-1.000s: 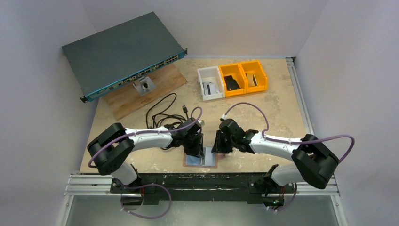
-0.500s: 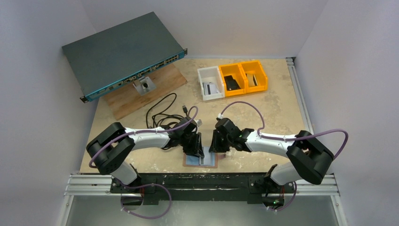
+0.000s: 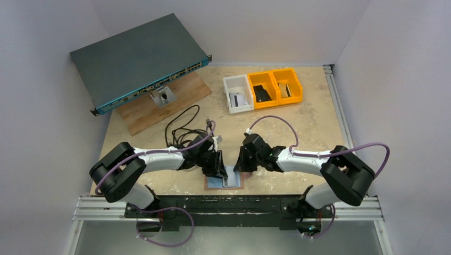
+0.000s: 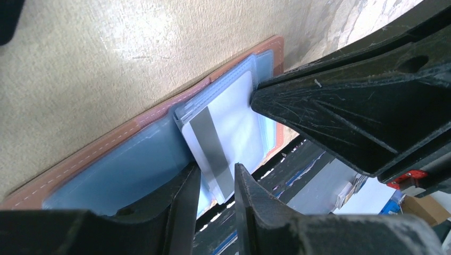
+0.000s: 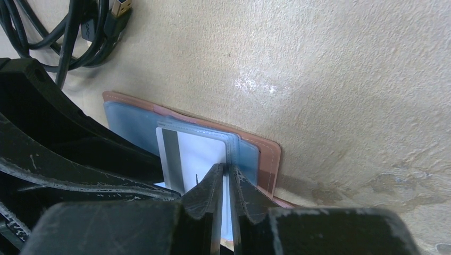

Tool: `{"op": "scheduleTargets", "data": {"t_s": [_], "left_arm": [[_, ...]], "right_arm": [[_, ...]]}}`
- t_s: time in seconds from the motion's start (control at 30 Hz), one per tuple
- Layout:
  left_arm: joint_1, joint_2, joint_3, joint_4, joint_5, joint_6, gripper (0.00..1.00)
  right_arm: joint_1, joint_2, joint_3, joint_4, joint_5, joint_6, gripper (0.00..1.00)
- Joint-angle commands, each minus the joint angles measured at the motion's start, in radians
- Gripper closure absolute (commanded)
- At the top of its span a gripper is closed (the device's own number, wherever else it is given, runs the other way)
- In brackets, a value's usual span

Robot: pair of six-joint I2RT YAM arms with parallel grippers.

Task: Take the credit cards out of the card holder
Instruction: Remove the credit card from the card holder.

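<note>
The card holder lies open and flat at the table's near edge, with a brown leather rim and clear pockets. A pale credit card with a grey stripe sticks partway out of a pocket; it also shows in the right wrist view. My left gripper is low over the holder's left half. Its jaws stand narrowly parted, and the card's corner lies in the gap. My right gripper comes in from the right. Its fingertips are pinched together at the clear pocket's edge beside the card.
A coiled black cable lies just behind the left gripper. A network switch leans on a wooden board at back left. A white bin and two orange bins stand at the back. The metal rail borders the holder's near side.
The right gripper's jaws have closed at the pocket edge. Both grippers and the holder have shifted slightly left. The left jaws look much the same.
</note>
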Motion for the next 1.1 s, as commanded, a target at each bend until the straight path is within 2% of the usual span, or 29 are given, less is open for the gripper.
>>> {"op": "scheduleTargets", "data": {"t_s": [0.0, 0.23, 0.6, 0.93, 1.07], "left_arm": [[0.024, -0.04, -0.036, 0.085, 0.041, -0.025, 0.7], [0.064, -0.082, -0.08, 0.12, 0.077, -0.047, 0.71], [0.082, -0.044, -0.108, 0.205, 0.124, -0.081, 0.85], [0.082, 0.003, -0.1, 0.187, 0.118, -0.063, 0.82], [0.083, 0.009, -0.102, 0.208, 0.124, -0.077, 0.89]], "right_arm": [[0.014, 0.076, -0.053, -0.051, 0.035, 0.003, 0.93], [0.006, 0.089, -0.063, -0.044, 0.034, 0.003, 0.95], [0.004, 0.092, -0.066, -0.036, 0.03, -0.001, 0.96], [0.003, 0.093, -0.072, -0.027, 0.025, 0.0, 0.96], [0.003, 0.094, -0.072, -0.027, 0.025, -0.001, 0.97]]}}
